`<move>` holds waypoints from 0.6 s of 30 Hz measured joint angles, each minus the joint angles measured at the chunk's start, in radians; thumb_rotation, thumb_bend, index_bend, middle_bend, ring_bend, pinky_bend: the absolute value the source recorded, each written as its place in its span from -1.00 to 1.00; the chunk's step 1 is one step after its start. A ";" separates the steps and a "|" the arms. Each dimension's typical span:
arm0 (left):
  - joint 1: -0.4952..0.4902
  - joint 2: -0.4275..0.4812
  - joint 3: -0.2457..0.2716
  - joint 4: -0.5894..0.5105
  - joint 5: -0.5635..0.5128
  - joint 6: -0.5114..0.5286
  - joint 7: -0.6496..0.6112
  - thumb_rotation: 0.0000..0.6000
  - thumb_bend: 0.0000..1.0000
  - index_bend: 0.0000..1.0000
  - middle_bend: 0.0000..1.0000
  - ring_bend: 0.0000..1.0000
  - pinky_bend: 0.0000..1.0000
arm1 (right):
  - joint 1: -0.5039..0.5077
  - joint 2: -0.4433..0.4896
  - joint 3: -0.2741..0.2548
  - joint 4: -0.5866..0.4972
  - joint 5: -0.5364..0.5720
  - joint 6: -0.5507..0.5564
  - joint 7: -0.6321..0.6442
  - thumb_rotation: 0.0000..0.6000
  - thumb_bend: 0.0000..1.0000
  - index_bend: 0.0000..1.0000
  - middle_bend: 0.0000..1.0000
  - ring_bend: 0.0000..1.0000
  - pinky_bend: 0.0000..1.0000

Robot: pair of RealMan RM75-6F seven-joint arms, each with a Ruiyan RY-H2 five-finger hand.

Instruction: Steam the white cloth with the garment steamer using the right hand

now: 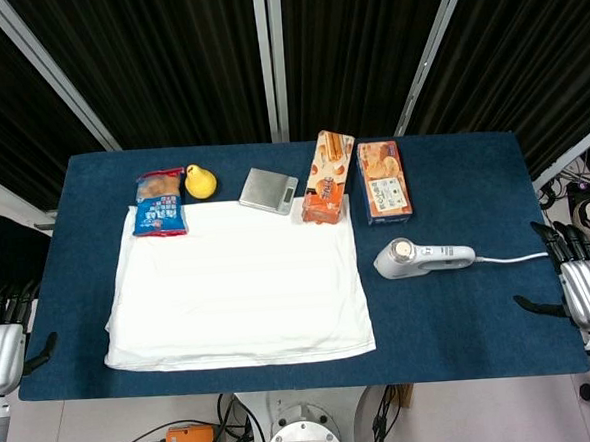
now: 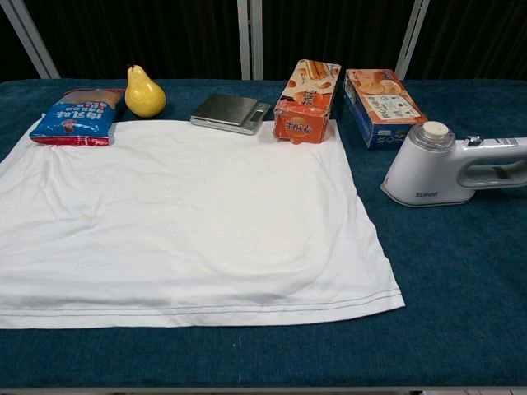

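The white cloth (image 1: 237, 285) lies flat, ready for steaming; the garment steamer (image 1: 422, 257) rests at its 3 o'clock (handle toward the right hand (image 1: 587, 288)), both hands spread, empty; left hand (image 1: 2, 349) idle.

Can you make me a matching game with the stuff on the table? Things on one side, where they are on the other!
Things:
1. yellow pear
2. white handheld garment steamer
3. silver kitchen scale
4. white cloth

Places:
A. spread flat over the blue table's middle and left part
B. right of the cloth, standing on its flat base
C. beside the blue snack bag
D. between the pear and the orange biscuit box

Pairs: 1-C, 2-B, 3-D, 4-A
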 measured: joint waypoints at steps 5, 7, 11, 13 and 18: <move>-0.013 0.000 -0.004 -0.007 -0.008 -0.022 0.014 1.00 -0.44 -0.85 -0.83 -1.00 -1.00 | 0.030 0.002 0.009 -0.014 0.022 -0.056 -0.034 1.00 -0.67 -0.94 -0.66 -0.97 -0.87; -0.015 0.001 -0.005 -0.011 -0.009 -0.024 0.019 1.00 -0.44 -0.85 -0.83 -1.00 -1.00 | 0.052 0.006 0.015 -0.023 0.038 -0.097 -0.052 1.00 -0.67 -0.89 -0.66 -0.97 -0.87; -0.015 0.001 -0.004 -0.017 -0.009 -0.024 0.024 1.00 -0.44 -0.85 -0.83 -1.00 -1.00 | 0.111 0.011 0.031 -0.034 0.077 -0.204 -0.088 1.00 -0.67 -0.72 -0.66 -0.95 -0.87; -0.016 -0.001 -0.003 -0.021 -0.010 -0.026 0.028 1.00 -0.44 -0.85 -0.83 -1.00 -1.00 | 0.152 0.009 0.041 -0.036 0.104 -0.272 -0.114 1.00 -0.67 -0.63 -0.61 -0.90 -0.87; -0.017 -0.003 0.001 -0.023 -0.010 -0.033 0.034 1.00 -0.44 -0.85 -0.83 -1.00 -1.00 | 0.265 -0.021 0.067 -0.022 0.193 -0.424 -0.207 1.00 -0.67 -0.24 -0.26 -0.59 -0.72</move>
